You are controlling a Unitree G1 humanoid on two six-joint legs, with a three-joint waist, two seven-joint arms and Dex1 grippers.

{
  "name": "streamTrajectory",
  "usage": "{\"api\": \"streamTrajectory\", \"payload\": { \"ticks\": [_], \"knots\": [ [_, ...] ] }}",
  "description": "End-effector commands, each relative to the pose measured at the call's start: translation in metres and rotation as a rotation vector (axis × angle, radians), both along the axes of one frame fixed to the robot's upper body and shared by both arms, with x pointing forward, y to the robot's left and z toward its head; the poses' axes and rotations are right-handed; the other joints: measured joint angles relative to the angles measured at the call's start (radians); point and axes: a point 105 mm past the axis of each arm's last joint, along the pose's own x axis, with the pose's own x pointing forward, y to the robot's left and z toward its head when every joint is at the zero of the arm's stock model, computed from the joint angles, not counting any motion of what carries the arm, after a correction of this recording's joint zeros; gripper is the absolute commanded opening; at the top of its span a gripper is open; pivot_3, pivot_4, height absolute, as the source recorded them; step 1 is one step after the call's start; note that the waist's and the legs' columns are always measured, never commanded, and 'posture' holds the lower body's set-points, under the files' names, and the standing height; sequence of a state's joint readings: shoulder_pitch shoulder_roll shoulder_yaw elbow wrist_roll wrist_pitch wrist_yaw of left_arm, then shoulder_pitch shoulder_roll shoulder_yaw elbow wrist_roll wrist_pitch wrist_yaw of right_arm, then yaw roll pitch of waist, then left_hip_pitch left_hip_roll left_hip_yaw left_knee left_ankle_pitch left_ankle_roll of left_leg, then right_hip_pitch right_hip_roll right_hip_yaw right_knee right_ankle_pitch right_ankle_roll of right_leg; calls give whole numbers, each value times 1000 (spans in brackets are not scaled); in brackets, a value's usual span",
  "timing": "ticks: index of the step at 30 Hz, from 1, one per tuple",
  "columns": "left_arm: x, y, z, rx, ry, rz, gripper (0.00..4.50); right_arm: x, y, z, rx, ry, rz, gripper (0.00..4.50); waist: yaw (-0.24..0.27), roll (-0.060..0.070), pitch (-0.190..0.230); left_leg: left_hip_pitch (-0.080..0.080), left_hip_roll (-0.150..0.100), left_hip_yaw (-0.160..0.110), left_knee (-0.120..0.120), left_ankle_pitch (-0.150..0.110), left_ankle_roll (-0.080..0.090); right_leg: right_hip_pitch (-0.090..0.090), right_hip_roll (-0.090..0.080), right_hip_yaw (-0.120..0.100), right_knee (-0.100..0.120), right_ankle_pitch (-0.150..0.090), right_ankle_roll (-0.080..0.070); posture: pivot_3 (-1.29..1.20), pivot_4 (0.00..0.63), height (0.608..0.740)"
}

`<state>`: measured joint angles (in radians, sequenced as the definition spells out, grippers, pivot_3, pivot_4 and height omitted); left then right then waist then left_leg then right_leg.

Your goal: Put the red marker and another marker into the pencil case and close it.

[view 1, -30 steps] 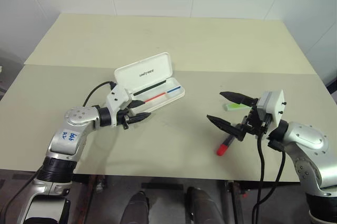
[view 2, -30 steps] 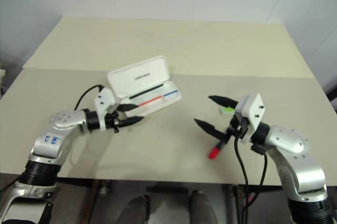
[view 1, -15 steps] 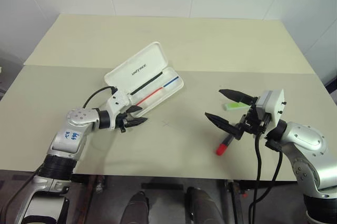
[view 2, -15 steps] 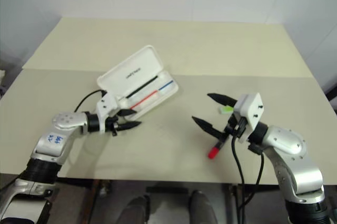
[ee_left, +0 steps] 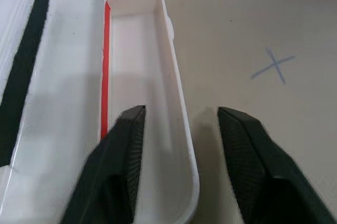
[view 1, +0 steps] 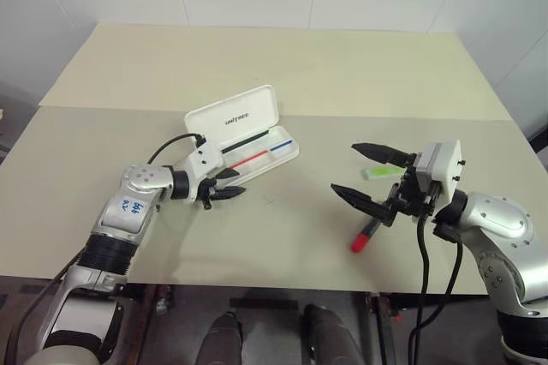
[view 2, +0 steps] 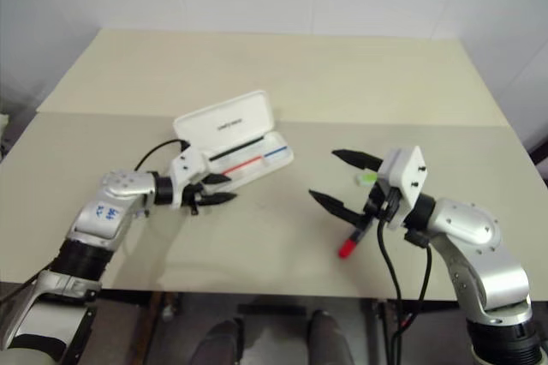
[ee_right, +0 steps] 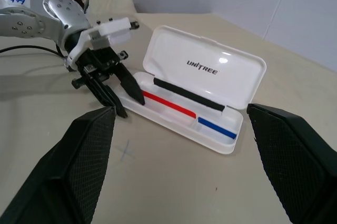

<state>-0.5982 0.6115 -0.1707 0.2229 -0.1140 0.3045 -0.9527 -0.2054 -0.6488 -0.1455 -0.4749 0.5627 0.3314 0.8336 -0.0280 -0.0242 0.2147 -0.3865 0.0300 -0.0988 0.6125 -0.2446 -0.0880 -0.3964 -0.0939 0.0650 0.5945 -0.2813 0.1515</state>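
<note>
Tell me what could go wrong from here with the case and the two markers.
1. The left end effector straddles the front wall of the open pencil case; the light case could tilt or slide if the fingers drag it.
2. The red marker lies near the table's front edge under the wide-open right end effector; a clumsy approach might roll it off.
3. The green highlighter is partly hidden behind that end effector, so it may get bumped.

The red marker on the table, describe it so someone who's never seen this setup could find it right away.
On the beige table, look to the robot's right side, away from the open white pencil case. The red marker lies near the table's front edge, just below the right end effector. Its bright red tip and dark body set it apart from the pale green highlighter lying farther back.
</note>
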Motion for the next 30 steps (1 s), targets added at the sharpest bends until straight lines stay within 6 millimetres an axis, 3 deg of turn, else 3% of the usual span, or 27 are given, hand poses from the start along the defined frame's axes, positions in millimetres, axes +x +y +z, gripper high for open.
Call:
{"api": "streamTrajectory", "payload": {
  "ticks": [1,3,8,14,20,25,30],
  "knots": [
    [0,2,1,52,2,-17,733,-5,3,14,4,-54,29,4216,0,0,0,0,0,0,0,0,0,0,0,0,0,0,0,0,150,740],
    [-1,1,3,57,5,-27,25,-4,3,16,6,-60,30,4216,1,0,0,0,0,0,-1,0,0,0,0,0,0,0,0,0,150,740],
    [-1,-2,6,79,-11,-49,25,-2,5,19,9,-67,36,4216,1,0,0,0,0,0,0,0,0,0,0,0,0,0,1,0,150,740],
    [-7,-14,27,53,-76,-149,25,-2,4,18,2,-60,43,4216,2,0,0,-1,0,0,0,0,0,0,0,0,0,0,1,0,150,740],
    [-32,-25,45,25,-150,-365,25,-2,1,16,-9,-46,43,4216,2,0,0,-2,0,0,-1,-1,0,0,0,0,-1,1,2,0,150,740],
    [-48,-21,43,43,-144,-452,25,-3,-1,15,-13,-38,42,4216,-1,0,0,-1,0,0,-1,-1,0,0,0,0,-1,1,2,0,150,740],
    [-66,-19,23,91,-94,-524,25,-12,-4,12,-29,-14,38,4216,1,0,0,-1,0,0,-1,-1,0,0,0,0,-1,0,0,0,150,740]
  ]
}}
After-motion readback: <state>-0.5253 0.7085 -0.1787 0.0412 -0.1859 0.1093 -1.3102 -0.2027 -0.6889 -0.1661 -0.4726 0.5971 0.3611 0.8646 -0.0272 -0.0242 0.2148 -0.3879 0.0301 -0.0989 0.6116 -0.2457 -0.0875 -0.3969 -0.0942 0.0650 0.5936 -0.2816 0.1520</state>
